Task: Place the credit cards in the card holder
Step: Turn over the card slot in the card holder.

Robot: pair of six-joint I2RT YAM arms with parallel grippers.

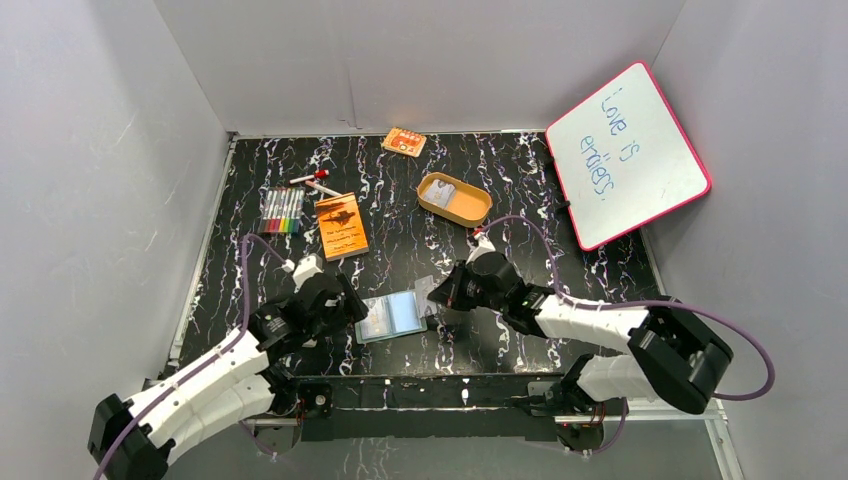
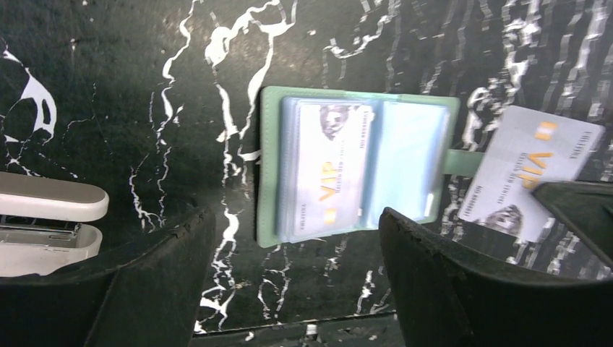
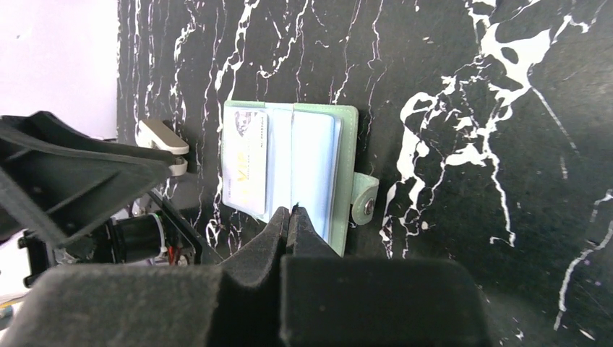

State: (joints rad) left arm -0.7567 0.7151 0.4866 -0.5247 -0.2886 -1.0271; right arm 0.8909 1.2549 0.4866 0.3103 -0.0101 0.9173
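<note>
**A:** Where is the small sage-green folding card holder (image 1: 392,315)?

**B:** It lies open and flat on the black marbled bench (image 1: 400,250), between the two arms. The pocketed credit card (image 2: 334,170), a pale grey rectangle marked VIP, sits in the clear plastic pocket away from the green snap tab (image 2: 463,161). The pocket beside the tab looks empty.

**A:** And the second card?

**B:** The held credit card (image 2: 524,163), the same pale grey, is pinched near the middle of one long edge by the right gripper (image 3: 289,217), whose fingers are pressed together. It sits just past the tab end, off the holder. It shows nearly edge-on in the right wrist view, as a thin line.

**A:** What about the left gripper (image 2: 293,224)?

**B:** It's spread wide and holding nothing. It hovers by the holder's left end, away from the tab.

**A:** So what does the next move turn on?

**B:** Direction and alignment, I'd say. The empty pocket lies from the held card back across the tab, toward the left arm. The held card's long axis runs roughly crosswise to the holder's length, like the pocketed one's, but somewhat tilted. It probably needs only a slight turn first. I can't tell where the pocket's mouth is. The right arm has the card and is nearer that pocket, and the left looks placed to steady the holder.
</note>
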